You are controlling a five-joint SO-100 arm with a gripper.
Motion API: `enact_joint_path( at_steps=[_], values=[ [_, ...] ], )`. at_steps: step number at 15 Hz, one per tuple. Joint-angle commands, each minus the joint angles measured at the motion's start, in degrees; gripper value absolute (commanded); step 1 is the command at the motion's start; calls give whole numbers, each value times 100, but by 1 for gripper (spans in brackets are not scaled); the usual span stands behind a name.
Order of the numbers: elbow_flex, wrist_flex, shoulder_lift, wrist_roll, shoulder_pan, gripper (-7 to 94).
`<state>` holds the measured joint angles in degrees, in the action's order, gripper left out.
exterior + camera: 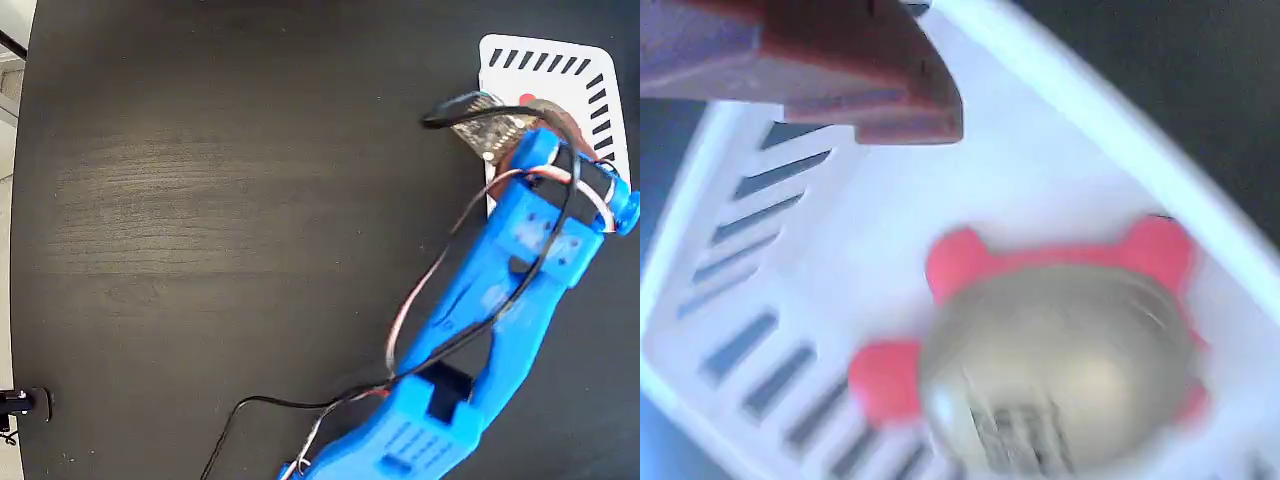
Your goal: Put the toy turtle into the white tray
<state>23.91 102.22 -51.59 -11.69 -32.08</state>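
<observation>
As the wrist view shows it, the turtle (1060,370) lies on the floor of the tray (1040,180), shell up, its pink flippers spread on the white, close to one of the two rows of dark slots (750,260). Nothing is touching it there: the one finger (840,70) in sight, reddish and blurred, hangs at the top of that view, apart from the toy, and no second finger shows — so I cannot tell how wide the gripper stands, only that it is not clamped on the turtle. In the fixed view the blue arm (500,300) reaches across the dark table (200,200) and covers most of the tray (600,70); only a sliver of red (527,99) peeps out by the wrist, and the gripper itself is hidden under the arm. I judge the placing done, since the toy rests inside the rim. What seems left is small — lifting the arm clear without brushing the turtle or nudging the tray.
</observation>
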Motion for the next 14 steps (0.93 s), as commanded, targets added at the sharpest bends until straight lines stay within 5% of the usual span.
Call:
enact_joint_path(
  at_steps=[1, 8, 14],
  values=[
    [571, -79, -1714, -149, 334, 1],
    [6293, -2312, -5370, -457, 3023, 0],
    [10406, -4649, -8552, -79, 3832, 0]
  ],
)
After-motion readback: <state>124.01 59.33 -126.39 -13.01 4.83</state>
